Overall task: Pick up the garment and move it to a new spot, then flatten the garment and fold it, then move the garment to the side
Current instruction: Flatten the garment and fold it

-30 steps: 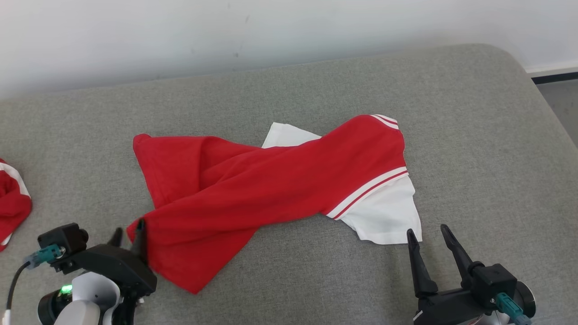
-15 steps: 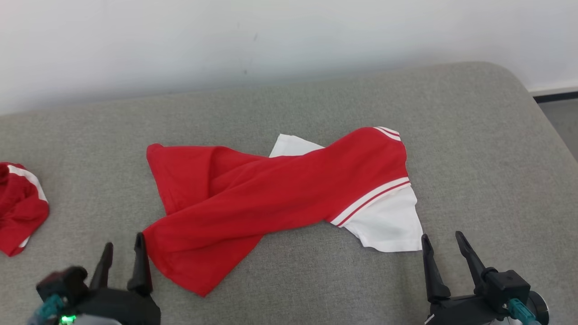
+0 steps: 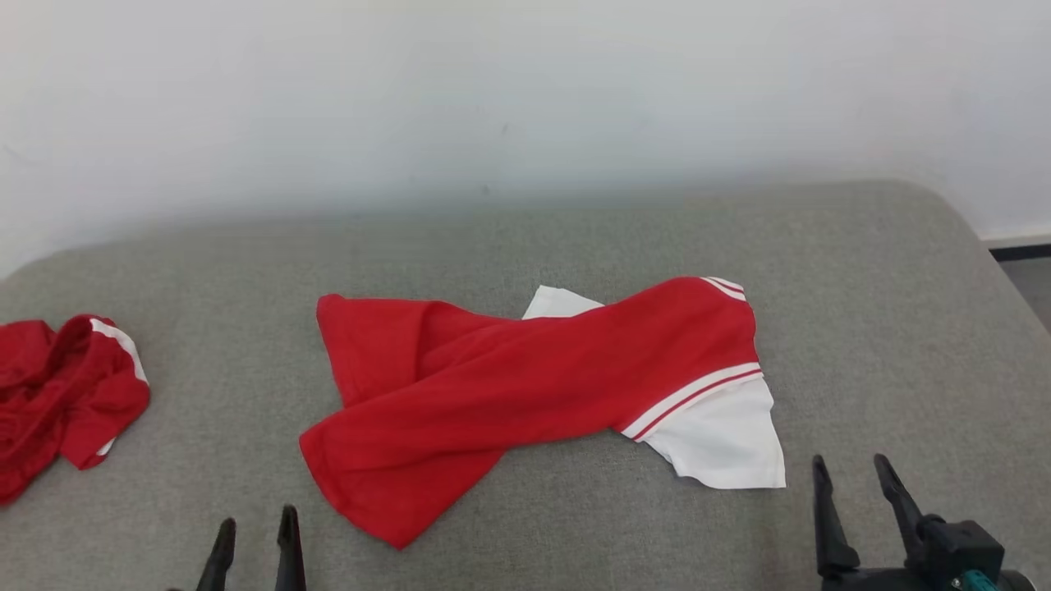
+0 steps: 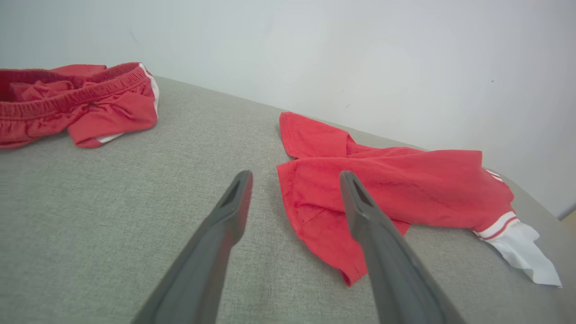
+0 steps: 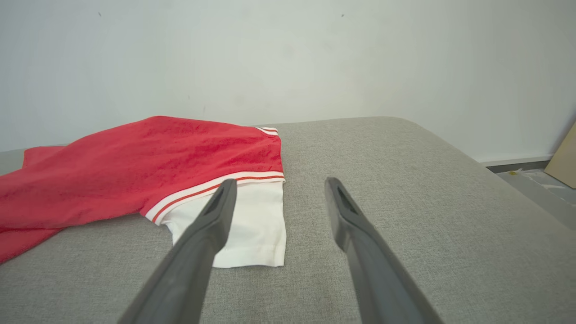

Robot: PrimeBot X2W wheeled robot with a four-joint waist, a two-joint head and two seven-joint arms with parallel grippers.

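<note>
left gripper released the garment, pulled back.

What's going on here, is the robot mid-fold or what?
A two-armed robot is working on a red and white garment on a grey cushion. The garment lies twisted, not yet flattened or folded. Both grippers are open and empty: the left gripper sits near its red corner, the right gripper near its white end, neither touching it. A second red garment lies bunched at the far left.
</note>
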